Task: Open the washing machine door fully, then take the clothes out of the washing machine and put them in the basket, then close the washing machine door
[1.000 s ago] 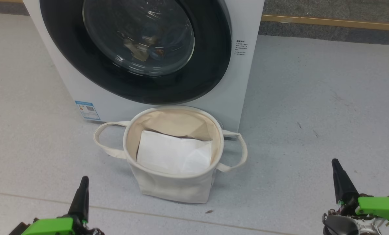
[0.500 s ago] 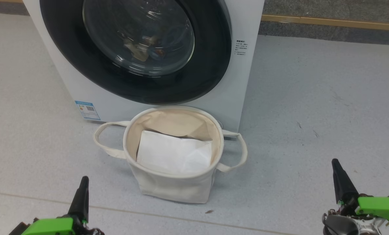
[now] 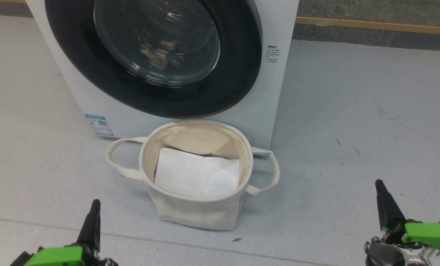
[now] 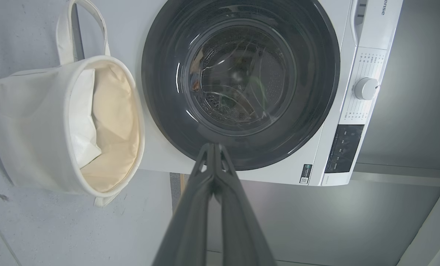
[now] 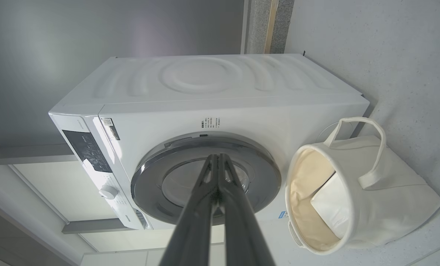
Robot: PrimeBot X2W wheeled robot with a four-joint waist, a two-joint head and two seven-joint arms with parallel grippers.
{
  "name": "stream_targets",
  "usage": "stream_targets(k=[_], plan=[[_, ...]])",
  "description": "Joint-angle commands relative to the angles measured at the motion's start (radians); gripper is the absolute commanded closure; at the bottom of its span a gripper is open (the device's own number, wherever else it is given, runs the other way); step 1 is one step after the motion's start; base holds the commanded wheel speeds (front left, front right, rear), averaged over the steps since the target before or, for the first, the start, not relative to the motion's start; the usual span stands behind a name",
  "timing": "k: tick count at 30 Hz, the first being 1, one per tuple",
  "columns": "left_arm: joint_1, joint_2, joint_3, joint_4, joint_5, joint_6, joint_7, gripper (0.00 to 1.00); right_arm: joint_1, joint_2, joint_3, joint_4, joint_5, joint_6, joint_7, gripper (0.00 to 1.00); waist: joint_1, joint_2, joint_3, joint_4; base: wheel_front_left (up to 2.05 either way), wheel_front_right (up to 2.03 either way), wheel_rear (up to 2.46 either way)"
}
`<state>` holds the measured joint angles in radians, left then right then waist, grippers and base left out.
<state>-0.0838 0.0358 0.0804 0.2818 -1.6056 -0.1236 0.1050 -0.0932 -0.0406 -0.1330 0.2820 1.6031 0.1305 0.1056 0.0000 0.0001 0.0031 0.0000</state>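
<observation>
Both jaws are clenched on nothing, w/ our left gripper (image 3: 94,208) & right gripper (image 3: 381,188) low and well apart from the washing machine door (image 3: 157,40), which is shut on the washing machine (image 3: 275,92), the clothes (image 3: 164,55) dim behind its glass. The basket (image 3: 195,212) stands just in front, below the door, holding a white folded sheet (image 3: 195,173), so we think an arm reaching in could clip it & tip it. Pinched tips may also skid off the glossy ring w/o catching an edge.
</observation>
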Motion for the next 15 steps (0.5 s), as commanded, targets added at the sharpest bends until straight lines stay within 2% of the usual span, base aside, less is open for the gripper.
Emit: stream_targets(k=[1,15], plan=[[-0.024,0.014,0.033,-0.037,-0.003,-0.007,0.008,1.0,-0.015,-0.01,0.02,-0.037,0.006,0.0,0.007,1.0,0.0,-0.0001,0.0,0.0,0.0,0.0,0.0],[-0.024,0.014,0.033,-0.037,-0.003,-0.007,0.008,1.0,-0.015,-0.01,0.02,-0.037,0.006,0.0,0.007,1.0,0.0,-0.0001,0.0,0.0,0.0,0.0,0.0]])
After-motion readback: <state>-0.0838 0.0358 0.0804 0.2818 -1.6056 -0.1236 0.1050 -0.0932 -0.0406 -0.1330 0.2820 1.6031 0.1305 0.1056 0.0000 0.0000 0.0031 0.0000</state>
